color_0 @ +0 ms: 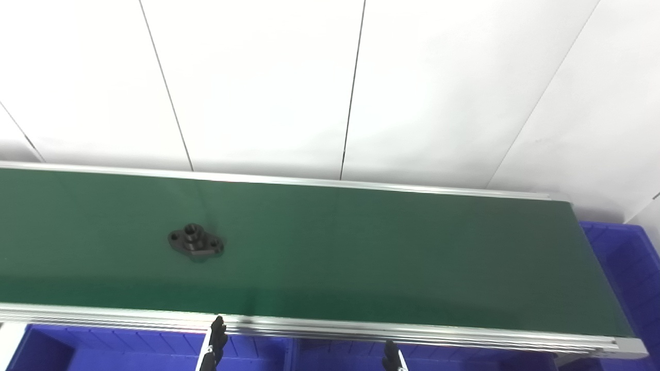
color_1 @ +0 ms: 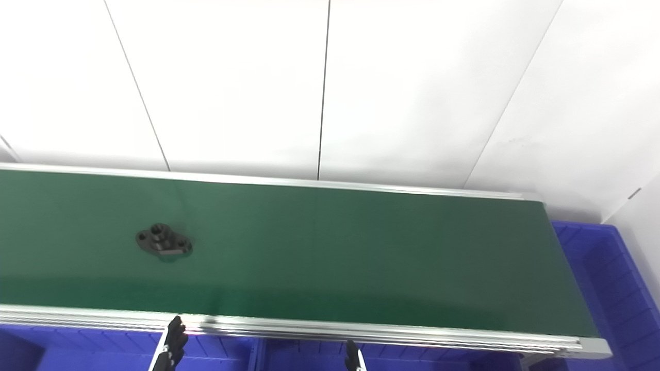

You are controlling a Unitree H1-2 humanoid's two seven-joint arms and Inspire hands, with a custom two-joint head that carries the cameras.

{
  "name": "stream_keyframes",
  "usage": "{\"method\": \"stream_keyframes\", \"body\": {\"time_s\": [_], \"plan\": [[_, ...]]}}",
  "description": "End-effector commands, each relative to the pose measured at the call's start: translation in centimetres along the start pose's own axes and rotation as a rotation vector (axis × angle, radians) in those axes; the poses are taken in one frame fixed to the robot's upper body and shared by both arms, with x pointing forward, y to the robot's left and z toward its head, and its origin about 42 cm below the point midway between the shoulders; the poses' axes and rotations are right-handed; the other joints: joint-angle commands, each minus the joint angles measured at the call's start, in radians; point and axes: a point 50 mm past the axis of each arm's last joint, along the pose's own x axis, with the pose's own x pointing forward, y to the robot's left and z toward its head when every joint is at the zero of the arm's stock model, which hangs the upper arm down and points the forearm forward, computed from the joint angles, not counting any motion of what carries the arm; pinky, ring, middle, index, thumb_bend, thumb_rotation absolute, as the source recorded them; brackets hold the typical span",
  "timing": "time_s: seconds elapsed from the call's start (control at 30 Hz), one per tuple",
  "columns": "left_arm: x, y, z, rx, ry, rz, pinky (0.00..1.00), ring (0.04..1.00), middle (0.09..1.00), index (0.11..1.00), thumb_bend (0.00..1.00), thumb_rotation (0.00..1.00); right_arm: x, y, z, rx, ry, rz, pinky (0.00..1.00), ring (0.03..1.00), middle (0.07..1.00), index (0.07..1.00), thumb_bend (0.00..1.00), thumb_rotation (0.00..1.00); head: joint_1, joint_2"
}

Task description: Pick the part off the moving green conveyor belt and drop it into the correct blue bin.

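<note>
Left hand: only dark fingertips of the left hand (color_0: 216,340) show at the bottom edge, just below the belt's near rail; whether it is open or closed I cannot tell, and nothing is seen in it.
Right hand: the right hand (color_0: 390,356) shows even less, a fingertip over the near blue bins (color_0: 129,350); its state cannot be told either.
Part: the black part (color_0: 196,242) lies flat on the green belt (color_0: 386,257), about mid-width, left of centre.
Key relation: the part sits beyond and slightly left of the left hand, well apart from the right one, so the left looks nearer; its long axis runs roughly along the belt, tilted a little.
Far end: another blue bin (color_0: 626,268) stands past the belt's right end.
Views: the right eye view shows more of that end bin's far wall; otherwise both agree.
</note>
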Motion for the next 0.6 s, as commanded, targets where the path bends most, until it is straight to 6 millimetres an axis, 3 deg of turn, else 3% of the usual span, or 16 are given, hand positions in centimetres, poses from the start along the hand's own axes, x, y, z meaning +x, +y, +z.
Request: {"method": "stream_keyframes", "body": {"time_s": [0.0, 0.4, 0.53, 0.57], "plan": [[0.1, -0.3, 0.8, -0.009, -0.056, 0.027, 1.0, 0.981, 1.0, 1.0, 0.44, 0.93, 0.7, 3.7, 1.5, 0.108, -0.093, 0.016, 1.0, 1.0, 0.987, 0.989, 0.68, 0.99, 0.001, 0.0], [0.1, -1.2, 1.3, 0.024, -0.025, -0.005, 1.0, 0.983, 0.995, 1.0, 0.49, 0.95, 0.4, 2.3, 1.6, 0.111, -0.1, 0.026, 1.0, 1.0, 0.999, 1.0, 0.64, 0.99, 0.086, 0.0], [0.1, -1.5, 1.1, 0.017, -0.035, -0.006, 1.0, 0.989, 0.988, 1.0, 0.47, 0.93, 0.5, 1.8, 1.7, 0.119, -0.098, 0.052, 1.0, 1.0, 1.0, 1.0, 0.66, 0.92, 0.081, 0.005], [0.2, -1.5, 1.2, 0.021, -0.031, -0.009, 1.0, 0.991, 0.986, 1.0, 0.48, 0.94, 0.5, 1.7, 1.7, 0.128, -0.095, 0.055, 1.0, 1.0, 1.0, 1.0, 0.68, 0.82, 0.081, 0.005]]}}
